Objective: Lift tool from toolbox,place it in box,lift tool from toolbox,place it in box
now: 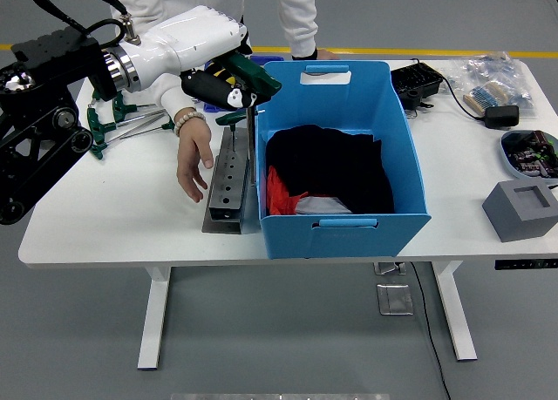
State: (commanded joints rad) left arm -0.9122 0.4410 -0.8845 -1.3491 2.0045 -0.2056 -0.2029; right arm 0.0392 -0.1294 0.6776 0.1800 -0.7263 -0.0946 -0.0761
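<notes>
My left hand (225, 88), black with a white forearm, is shut on a green T-handle tool (255, 77). The tool's thin metal shaft (251, 143) hangs down just left of the blue box's (349, 221) left wall, above the table. The grey metal tool holder (227, 180) with a row of holes lies on the table below it. A person's hand (193, 160) rests on the table just left of the holder. Inside the blue box lie black and red cloths (327, 169).
Several green-handled tools (112, 121) lie at the table's left behind the person's arm. To the right of the box are a black device (417, 82), a plastic bag (493, 76), a black adapter (501, 115), a parts tray (530, 152) and a grey foam block (523, 210).
</notes>
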